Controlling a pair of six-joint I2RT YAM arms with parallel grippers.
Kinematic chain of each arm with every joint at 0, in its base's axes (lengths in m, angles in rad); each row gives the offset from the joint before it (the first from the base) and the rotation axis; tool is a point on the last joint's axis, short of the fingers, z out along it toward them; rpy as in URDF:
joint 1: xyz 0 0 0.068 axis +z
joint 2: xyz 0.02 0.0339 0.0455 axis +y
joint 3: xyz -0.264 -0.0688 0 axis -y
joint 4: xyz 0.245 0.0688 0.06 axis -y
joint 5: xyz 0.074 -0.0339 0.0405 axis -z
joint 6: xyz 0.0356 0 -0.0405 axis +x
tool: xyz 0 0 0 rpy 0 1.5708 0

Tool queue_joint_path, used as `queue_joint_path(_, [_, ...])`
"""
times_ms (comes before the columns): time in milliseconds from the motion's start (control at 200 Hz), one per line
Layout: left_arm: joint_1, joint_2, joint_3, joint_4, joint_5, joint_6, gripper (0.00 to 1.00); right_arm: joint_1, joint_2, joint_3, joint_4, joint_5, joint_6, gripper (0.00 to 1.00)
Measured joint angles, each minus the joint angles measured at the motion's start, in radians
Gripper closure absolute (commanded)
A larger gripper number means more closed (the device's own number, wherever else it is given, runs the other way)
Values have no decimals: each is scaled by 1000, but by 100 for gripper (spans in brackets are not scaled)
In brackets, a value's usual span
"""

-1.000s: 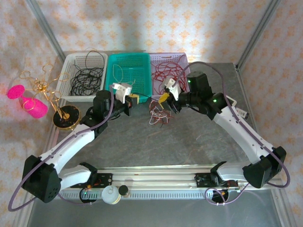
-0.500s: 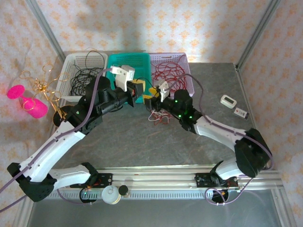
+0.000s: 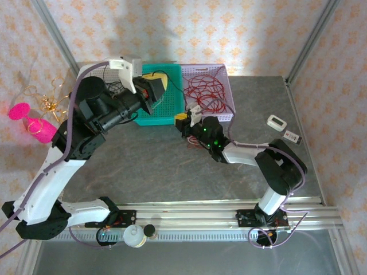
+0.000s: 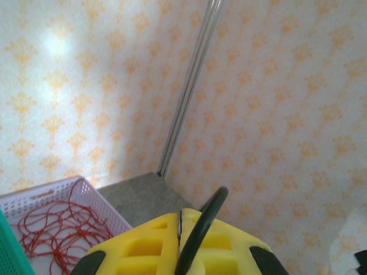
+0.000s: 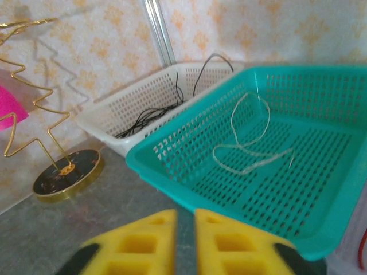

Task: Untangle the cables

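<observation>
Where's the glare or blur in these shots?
Left wrist: a bright glare patch on the wallpaper upper left; the left fingers and black cable look soft. Right wrist: right fingers blurred, teal basket sharp. Top external: bright spot and shadow on the back wall.

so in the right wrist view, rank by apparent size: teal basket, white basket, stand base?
1. teal basket, though it is nearest the camera, which inflates it
2. white basket
3. stand base
</observation>
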Motion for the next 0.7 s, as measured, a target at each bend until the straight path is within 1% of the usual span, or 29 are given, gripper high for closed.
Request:
queue_joint_path(90, [0, -5, 10, -2, -18, 7, 100, 0, 0, -23, 5, -11, 3, 99])
queue_joint_path(180, [0, -9, 10, -11, -59, 25, 100, 1, -4, -42, 4, -17, 4, 100])
queue_joint_path(265, [0, -16, 9, -22, -130, 60, 100, 1, -17, -56, -7, -23, 14, 100])
queue_joint_path(370, [0, -20, 27, -42, -248, 125, 100, 1, -37, -59, -26, -34, 42, 100])
queue_joint_path(465, [-3, -2, 73, -61, -354, 196, 100, 5, -60, -59, -35, -38, 93, 100])
queue_joint_path(581, [-6, 32, 105, -43, -473, 286, 100, 7, -101, -72, -43, -32, 185, 100])
queue_joint_path(651, [-1, 61, 117, -28, -524, 328, 100, 7, -122, -84, -59, -20, 253, 100])
queue_joint_path(701, [6, 81, 126, -17, -539, 352, 100, 7, -130, -85, -82, -10, 303, 100])
